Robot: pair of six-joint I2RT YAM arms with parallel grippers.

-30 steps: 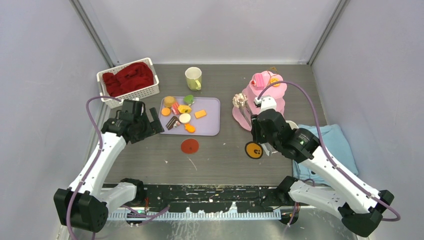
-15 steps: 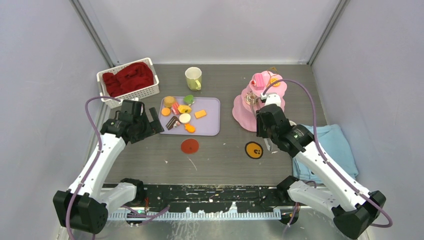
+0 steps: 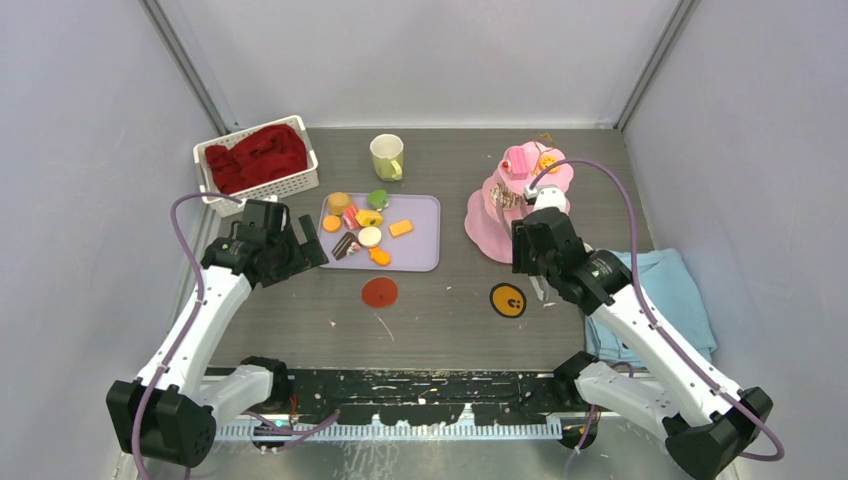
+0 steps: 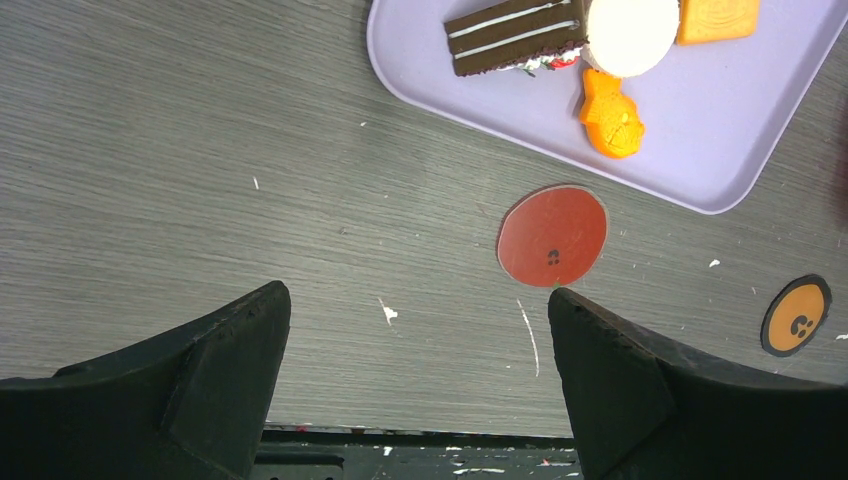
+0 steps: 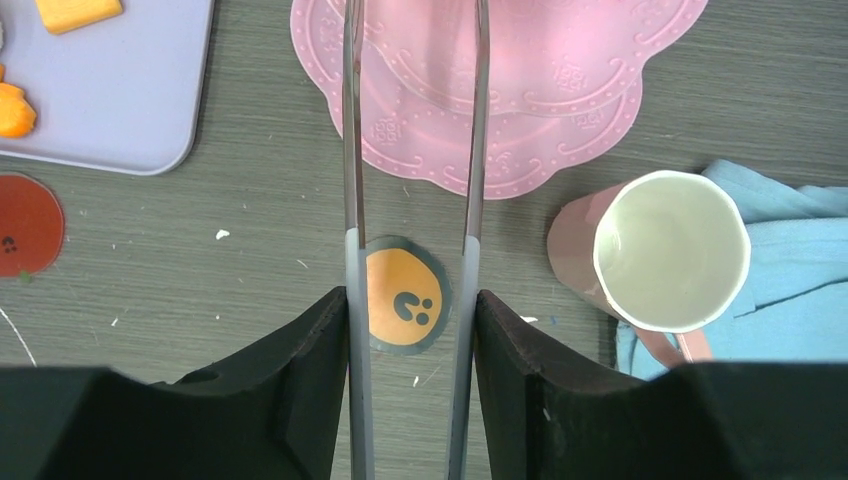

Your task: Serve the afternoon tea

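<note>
On the pink stand, a pastry lies near the tips of tongs clamped in the right pincer

Tray left of stand, mug behind.

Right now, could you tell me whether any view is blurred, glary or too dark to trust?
Top external: even, soft light, no glare. Left wrist: tray sharp, its own fingers featureless black. Right wrist: tongs look streaky, half see-through close up; pink stand crisp.

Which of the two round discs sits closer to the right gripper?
The orange disc, seen between the tongs; the red disc lies by the tray.
</note>
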